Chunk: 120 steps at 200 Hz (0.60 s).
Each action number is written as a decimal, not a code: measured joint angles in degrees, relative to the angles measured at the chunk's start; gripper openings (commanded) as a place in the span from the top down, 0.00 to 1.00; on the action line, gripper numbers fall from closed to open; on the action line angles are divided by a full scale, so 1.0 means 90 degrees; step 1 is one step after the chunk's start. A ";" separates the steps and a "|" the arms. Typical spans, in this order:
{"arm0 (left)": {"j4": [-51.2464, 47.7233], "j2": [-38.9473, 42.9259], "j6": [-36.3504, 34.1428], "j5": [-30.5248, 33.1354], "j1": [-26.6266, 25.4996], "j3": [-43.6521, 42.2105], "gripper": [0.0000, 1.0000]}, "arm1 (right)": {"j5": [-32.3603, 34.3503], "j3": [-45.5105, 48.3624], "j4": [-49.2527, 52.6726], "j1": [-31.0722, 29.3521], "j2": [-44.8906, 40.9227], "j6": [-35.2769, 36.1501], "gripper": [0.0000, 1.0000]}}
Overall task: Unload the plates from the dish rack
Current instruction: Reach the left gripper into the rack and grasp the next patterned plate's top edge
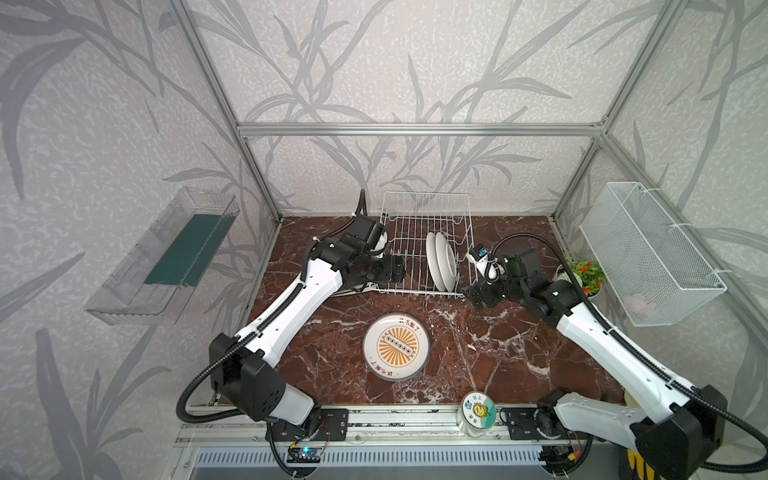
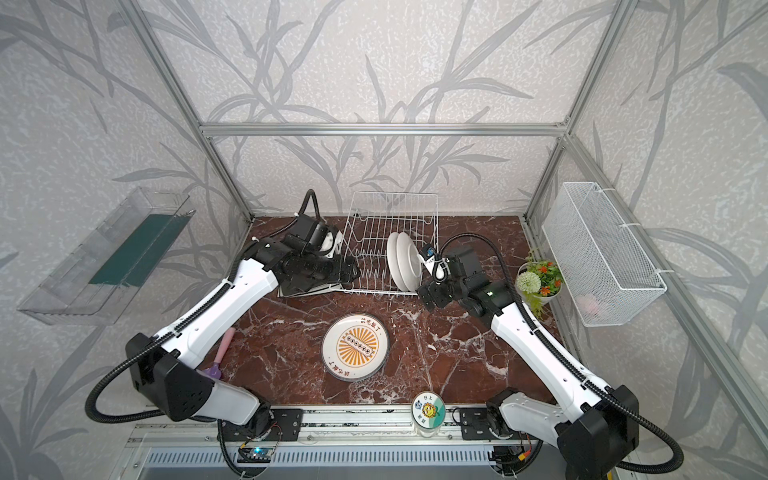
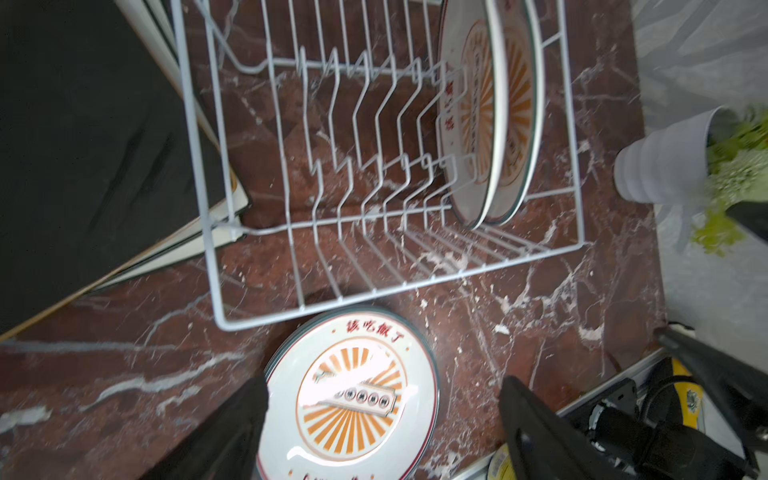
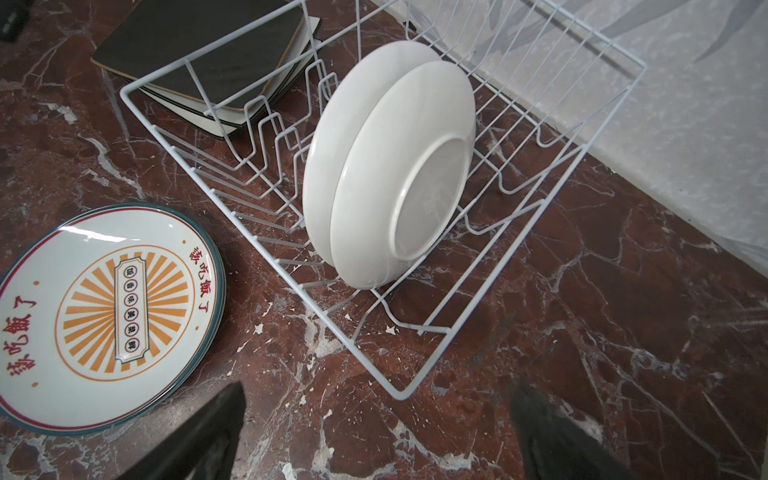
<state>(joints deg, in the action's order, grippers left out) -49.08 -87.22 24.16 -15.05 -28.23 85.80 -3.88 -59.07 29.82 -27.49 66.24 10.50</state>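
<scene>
The white wire dish rack (image 1: 415, 195) (image 2: 395, 194) stands at the back of the table. Two round white plates (image 1: 442, 262) (image 2: 405, 262) (image 4: 395, 174) stand on edge in its right-hand slots, their sunburst faces (image 3: 490, 112) turned left. A round sunburst plate (image 1: 397, 347) (image 2: 355, 347) (image 3: 349, 395) (image 4: 104, 311) lies flat in front of the rack, topping a short stack. A black square plate (image 4: 199, 54) (image 3: 83, 145) tops a pile left of the rack. My left gripper (image 1: 401, 270) (image 3: 382, 432) hovers open at the rack's left side. My right gripper (image 1: 471, 297) (image 4: 378, 436) is open and empty off the rack's front right corner.
A jar with a flower sticker lid (image 1: 478, 409) sits on the front rail. A white flower pot (image 1: 582, 274) stands at the right, under a mesh basket (image 1: 648, 253) on the wall. A clear tray (image 1: 166, 257) hangs on the left wall. A pink-handled utensil (image 2: 220, 353) lies by the left arm.
</scene>
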 measured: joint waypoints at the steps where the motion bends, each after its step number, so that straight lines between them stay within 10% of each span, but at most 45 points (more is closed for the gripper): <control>1: 0.0015 -0.0017 0.0002 -0.0012 -0.0002 0.0015 0.23 | 0.0005 0.0000 0.0000 0.0005 -0.0002 -0.0019 0.01; 32: 0.0408 -0.0899 -0.0175 -0.0398 -0.0024 0.0726 0.46 | 0.0046 0.0000 0.0022 0.0151 -0.0083 -0.0386 0.01; 120: 0.0823 -0.2630 -0.0323 -0.1537 -0.0027 0.1814 0.49 | 0.0046 0.0000 0.0034 0.0340 -0.0328 -0.0549 0.01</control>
<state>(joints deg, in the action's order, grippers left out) -41.67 -110.89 21.26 -28.88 -28.47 102.13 -3.46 -59.07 30.13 -24.43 63.29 5.56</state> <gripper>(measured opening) 0.525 0.991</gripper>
